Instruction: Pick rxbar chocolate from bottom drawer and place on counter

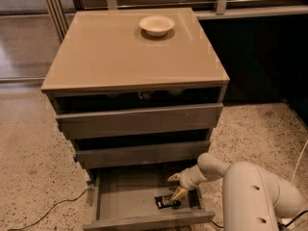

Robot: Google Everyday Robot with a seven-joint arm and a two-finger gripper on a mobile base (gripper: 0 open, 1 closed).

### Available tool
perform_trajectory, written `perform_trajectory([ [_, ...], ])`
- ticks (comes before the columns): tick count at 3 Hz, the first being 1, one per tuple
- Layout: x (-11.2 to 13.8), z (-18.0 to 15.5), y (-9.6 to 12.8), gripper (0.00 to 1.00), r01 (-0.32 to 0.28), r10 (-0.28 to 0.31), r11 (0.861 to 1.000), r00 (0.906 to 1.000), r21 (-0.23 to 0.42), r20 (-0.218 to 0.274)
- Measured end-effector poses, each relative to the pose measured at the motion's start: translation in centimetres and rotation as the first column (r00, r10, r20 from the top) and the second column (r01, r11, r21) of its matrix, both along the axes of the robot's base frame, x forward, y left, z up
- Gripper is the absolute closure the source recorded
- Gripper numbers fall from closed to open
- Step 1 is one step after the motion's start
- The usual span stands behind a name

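The rxbar chocolate (167, 202), a black wrapper with white lettering, lies flat on the grey floor of the open bottom drawer (120, 201), near its front right corner. My gripper (176, 186) reaches into the drawer from the right, just above and to the right of the bar. Its two tan fingers (180, 193) are spread apart with nothing between them; the lower one is close to the bar's right end. The tan counter (106, 52) tops the cabinet above.
A cream bowl (157, 25) sits at the back of the counter. The two upper drawers (139, 119) are pulled out slightly. My white arm (250, 191) fills the lower right. A cable (53, 208) lies on the speckled floor at left.
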State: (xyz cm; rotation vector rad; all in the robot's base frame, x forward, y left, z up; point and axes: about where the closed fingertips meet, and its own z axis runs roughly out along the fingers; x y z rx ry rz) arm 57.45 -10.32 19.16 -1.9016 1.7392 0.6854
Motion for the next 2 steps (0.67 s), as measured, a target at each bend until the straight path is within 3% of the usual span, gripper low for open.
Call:
perform_trajectory([
  [2, -0.8, -1.4, 0.4, 0.23, -0.012, 0.012, 1.000, 0.9999, 0.010, -0.005],
])
